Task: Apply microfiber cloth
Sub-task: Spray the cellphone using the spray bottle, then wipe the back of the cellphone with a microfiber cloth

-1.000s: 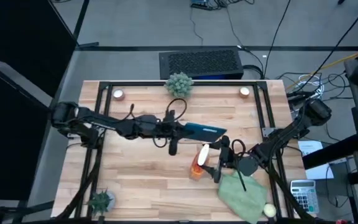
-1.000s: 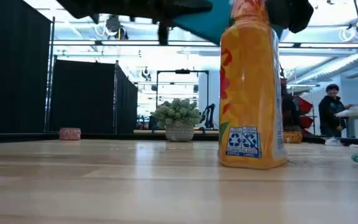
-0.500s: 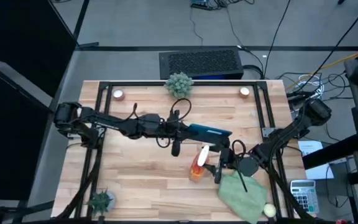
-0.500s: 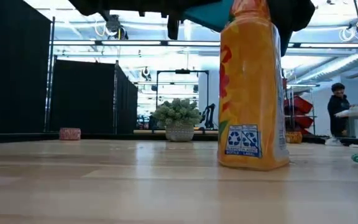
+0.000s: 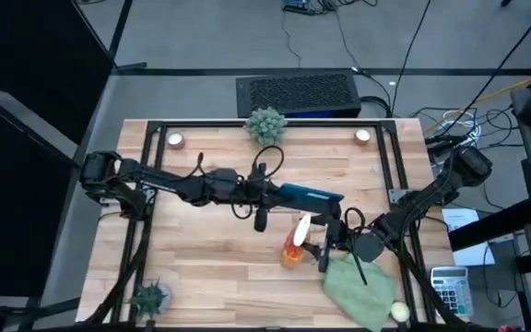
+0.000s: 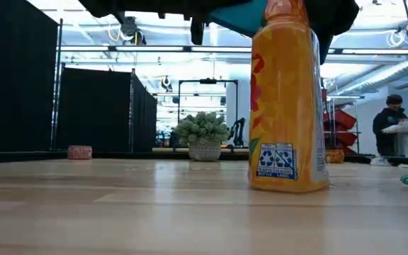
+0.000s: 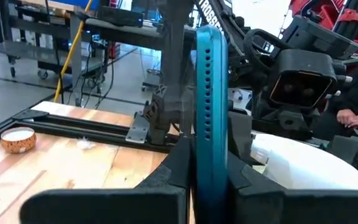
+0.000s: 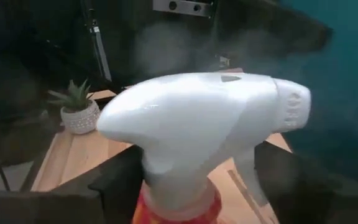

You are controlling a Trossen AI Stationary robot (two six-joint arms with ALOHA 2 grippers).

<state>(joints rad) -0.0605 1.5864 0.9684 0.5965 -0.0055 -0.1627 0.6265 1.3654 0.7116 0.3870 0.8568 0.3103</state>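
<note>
The wooden table (image 5: pixel 210 254) carries everything, framed by black rails. The left arm reaches from the table's left edge across its middle, and the left gripper (image 5: pixel 267 192) is clamped on a teal tablet (image 5: pixel 310 195), holding it edge-up above the table centre; in the left wrist view the tablet (image 7: pixel 209 106) stands upright between the two dark fingers (image 7: pixel 173 168). The right arm comes in from the right edge, and the right gripper (image 5: pixel 332 236) is closed around the neck of an orange spray bottle (image 5: pixel 294 243) with a white trigger head (image 8: pixel 204 121); the bottle (image 6: pixel 286 99) stands upright on the table just below the tablet's free end. The microfiber cloth (image 5: pixel 362 290) lies crumpled and untouched at the table's near right corner, just beside the right arm's wrist and apart from both grippers. A round spiky green plant ball (image 5: pixel 265 124) sits at the middle of the far edge, a small potted succulent (image 5: pixel 150 297) at the near left corner, and two small round dishes (image 5: pixel 175 139) near the far corners. A pale ball (image 5: pixel 399 312) rests against the cloth's corner.
</note>
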